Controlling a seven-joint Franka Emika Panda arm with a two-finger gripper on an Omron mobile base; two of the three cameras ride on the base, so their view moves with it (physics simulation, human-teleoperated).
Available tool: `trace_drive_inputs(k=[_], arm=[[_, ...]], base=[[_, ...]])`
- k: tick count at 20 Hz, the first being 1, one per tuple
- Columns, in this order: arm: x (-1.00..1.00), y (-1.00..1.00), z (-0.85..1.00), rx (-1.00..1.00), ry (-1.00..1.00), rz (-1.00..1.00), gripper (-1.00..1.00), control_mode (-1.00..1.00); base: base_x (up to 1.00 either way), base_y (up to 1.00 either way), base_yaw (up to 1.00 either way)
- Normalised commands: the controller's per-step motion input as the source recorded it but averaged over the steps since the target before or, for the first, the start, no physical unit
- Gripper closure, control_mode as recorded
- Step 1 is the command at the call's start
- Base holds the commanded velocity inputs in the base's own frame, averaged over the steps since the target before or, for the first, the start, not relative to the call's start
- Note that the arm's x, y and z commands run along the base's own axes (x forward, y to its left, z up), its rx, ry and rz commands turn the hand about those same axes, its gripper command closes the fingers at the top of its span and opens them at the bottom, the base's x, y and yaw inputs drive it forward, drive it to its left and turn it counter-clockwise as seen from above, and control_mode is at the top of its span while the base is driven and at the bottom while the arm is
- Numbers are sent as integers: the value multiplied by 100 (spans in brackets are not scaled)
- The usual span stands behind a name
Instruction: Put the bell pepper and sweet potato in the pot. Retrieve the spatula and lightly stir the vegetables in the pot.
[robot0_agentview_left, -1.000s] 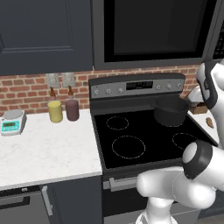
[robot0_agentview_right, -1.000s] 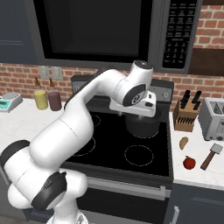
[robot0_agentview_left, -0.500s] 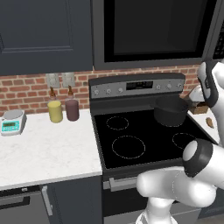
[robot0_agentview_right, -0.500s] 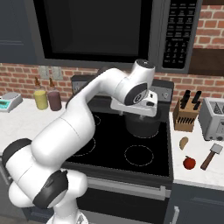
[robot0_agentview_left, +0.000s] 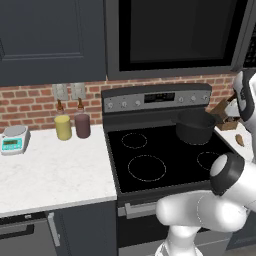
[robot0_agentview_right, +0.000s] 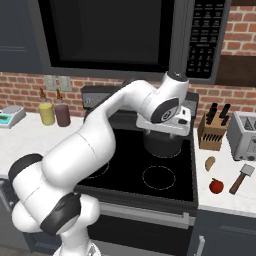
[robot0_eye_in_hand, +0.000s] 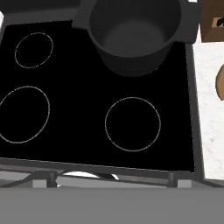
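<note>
Meanwhile, little has changed since a moment ago: the gripper (robot0_agentview_right: 165, 131) hangs over the stove (robot0_agentview_right: 185, 187) with its jaws spread wide and empty. At the back right of the stove sits the pot (robot0_agentview_right: 161, 144). Off to its right, on the counter (robot0_agentview_right: 227, 202), lie the bell pepper (robot0_agentview_right: 216, 186), sweet potato (robot0_agentview_right: 210, 163) and spatula (robot0_agentview_right: 241, 177).

one dark grey pot (robot0_agentview_right: 162, 145) on the stove (robot0_agentview_left: 165, 160), four burner rings, two canisters (robot0_agentview_left: 63, 127) by the wall, one scale (robot0_agentview_left: 13, 139), one knife block (robot0_agentview_right: 212, 131), one toaster (robot0_agentview_right: 243, 135), one bell pepper (robot0_agentview_right: 216, 186), one sweet potato (robot0_agentview_right: 210, 163), one spatula (robot0_agentview_right: 241, 177), one microwave (robot0_agentview_right: 125, 32).
</note>
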Motion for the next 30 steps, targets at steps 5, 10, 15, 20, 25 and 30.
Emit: trace_drive_inputs(k=[5,10,15,20,25,30], arm=[[-1,-57,-5,0,0,0,-100,-100],[0,-27,-6,0,0,0,-100,100],[0,0,0,0,0,0,-100,100],[0,0,0,0,0,0,-100,100],[0,0,0,0,0,0,-100,100],[0,0,0,0,0,0,-100,100]], base=[[0,0,0],[0,-19,0],[7,-65,-2],[21,-97,-1],[26,-70,0],[53,1,0]])
